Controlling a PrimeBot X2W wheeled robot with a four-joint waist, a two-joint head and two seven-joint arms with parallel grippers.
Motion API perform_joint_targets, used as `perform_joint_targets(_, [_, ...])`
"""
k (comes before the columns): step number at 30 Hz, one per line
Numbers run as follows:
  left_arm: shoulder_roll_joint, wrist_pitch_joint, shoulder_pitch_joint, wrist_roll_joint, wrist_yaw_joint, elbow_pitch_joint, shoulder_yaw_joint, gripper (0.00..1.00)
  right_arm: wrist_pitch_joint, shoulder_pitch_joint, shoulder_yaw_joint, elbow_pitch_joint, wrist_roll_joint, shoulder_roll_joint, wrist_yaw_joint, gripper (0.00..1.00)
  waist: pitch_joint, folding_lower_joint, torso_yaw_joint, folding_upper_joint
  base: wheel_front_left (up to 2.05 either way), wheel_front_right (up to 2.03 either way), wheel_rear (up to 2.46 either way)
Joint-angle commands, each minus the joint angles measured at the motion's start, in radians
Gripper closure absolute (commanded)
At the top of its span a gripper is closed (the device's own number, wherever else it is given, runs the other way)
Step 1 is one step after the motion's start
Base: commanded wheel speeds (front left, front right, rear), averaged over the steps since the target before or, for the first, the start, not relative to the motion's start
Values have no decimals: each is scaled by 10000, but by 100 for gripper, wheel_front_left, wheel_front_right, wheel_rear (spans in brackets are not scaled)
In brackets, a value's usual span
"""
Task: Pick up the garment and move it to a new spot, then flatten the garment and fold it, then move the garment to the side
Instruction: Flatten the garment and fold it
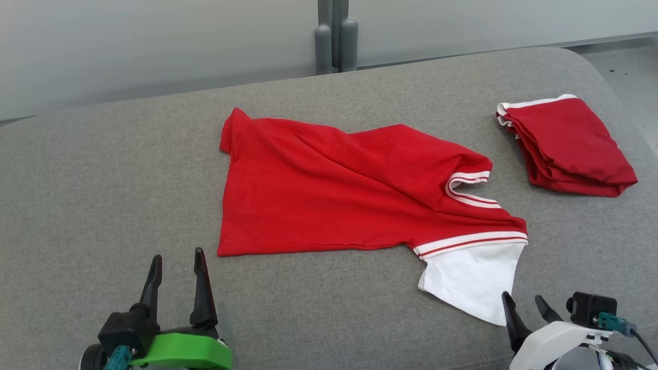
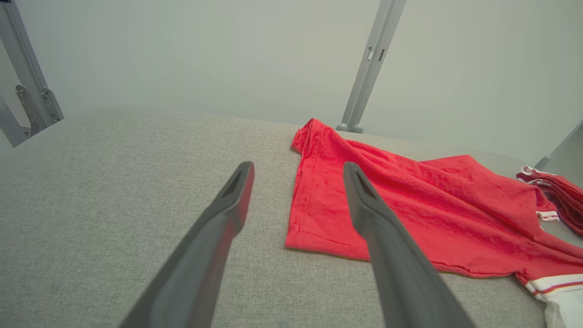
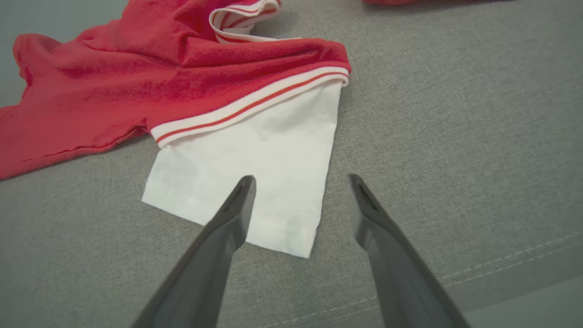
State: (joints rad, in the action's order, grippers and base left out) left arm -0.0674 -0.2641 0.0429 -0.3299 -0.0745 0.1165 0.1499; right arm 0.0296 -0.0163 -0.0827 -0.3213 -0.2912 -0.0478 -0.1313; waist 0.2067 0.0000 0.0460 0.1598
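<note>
The garment (image 1: 339, 192) is a red T-shirt with white striped trim and a white sleeve (image 1: 470, 285), lying roughly spread and wrinkled in the middle of the grey padded surface (image 1: 103, 169). My left gripper (image 1: 177, 264) stands open near the front left, short of the shirt's hem corner (image 2: 296, 237). At the front right, my right gripper (image 1: 524, 303) is open just in front of the white sleeve (image 3: 255, 182), holding nothing. In the left wrist view the garment (image 2: 410, 205) lies past my left gripper (image 2: 298, 171). My right gripper (image 3: 300, 182) hovers over the sleeve's end.
A second red garment (image 1: 565, 146), folded, lies at the far right of the surface. Grey posts (image 1: 336, 43) and a pale wall stand behind the surface's back edge. The front edge with its seam (image 3: 478, 273) runs just below my right gripper.
</note>
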Motion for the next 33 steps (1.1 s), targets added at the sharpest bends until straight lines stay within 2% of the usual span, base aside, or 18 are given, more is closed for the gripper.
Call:
perform_joint_targets(1, [20, 2, -205, 79, 55, 14, -33, 0, 17, -24, 28, -233, -78, -29, 11, 0, 220, 0, 22, 2, 0, 0, 0])
perform_joint_targets(18, [17, 3, -526, 235, 174, 218, -37, 0, -474, 1597, 604, -3947, -433, -5, 3, 0, 554, 0, -523, 2, 0, 0, 0])
perform_joint_targets(19, [16, 3, -519, 238, 183, 219, -49, 0, -524, 1671, 666, -4097, -489, 22, 3, 11, 560, 0, -545, 2, 0, 0, 0])
perform_joint_targets(21, [19, 2, -517, 240, 188, 215, -70, 0, -544, 1806, 818, -4386, -448, 44, -9, 64, 566, 0, -574, 2, 0, 0, 0])
perform_joint_targets(23, [23, 2, -510, 227, 196, 219, -85, 0, -609, 1911, 940, -4612, -411, 69, -12, 100, 560, 0, -584, 2, 0, 0, 0])
perform_joint_targets(28, [41, 2, -451, 212, 170, 204, -123, 0, -1019, 2173, 1002, -4612, -583, 3, 0, 100, 507, 0, -514, 2, 0, 0, 0])
perform_joint_targets(33, [47, 2, -379, 208, 195, 225, -111, 0, -1470, 2400, 974, -3651, -973, -31, 5, 100, 427, 0, -327, 2, 0, 0, 0])
